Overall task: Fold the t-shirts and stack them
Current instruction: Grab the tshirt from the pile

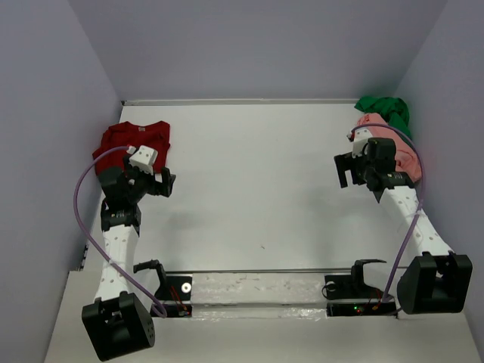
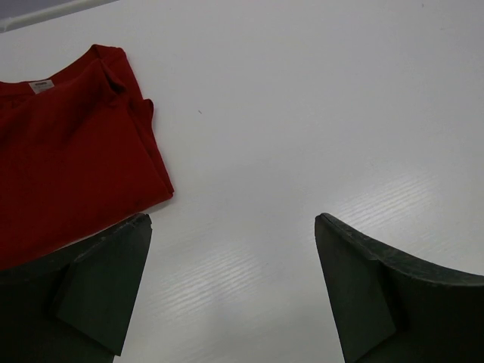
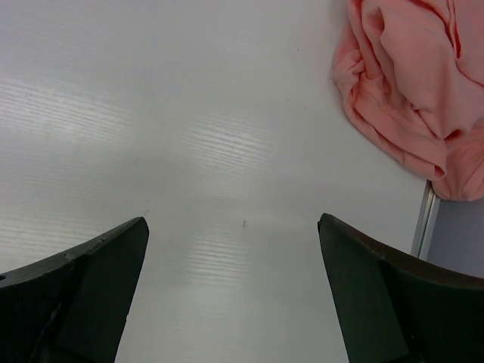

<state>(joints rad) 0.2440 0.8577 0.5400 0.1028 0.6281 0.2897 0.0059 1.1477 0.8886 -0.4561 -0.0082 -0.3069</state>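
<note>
The dark red t-shirt point(image 1: 134, 141) lies folded flat at the far left of the table; in the left wrist view it point(image 2: 68, 144) fills the upper left, its edge beside my left finger. My left gripper point(image 1: 160, 184) point(image 2: 233, 227) is open and empty over bare table just right of it. The salmon-pink t-shirt point(image 1: 398, 147) lies crumpled at the far right, and shows in the right wrist view point(image 3: 412, 83). The bright green t-shirt point(image 1: 386, 110) is bunched behind it. My right gripper point(image 1: 346, 169) point(image 3: 233, 227) is open and empty, left of the pink shirt.
The white table point(image 1: 257, 181) is walled by grey panels on three sides. Its right edge point(image 3: 423, 219) runs close to the pink shirt. Two black stands point(image 1: 170, 286) point(image 1: 352, 283) sit on a strip at the near edge between the arm bases.
</note>
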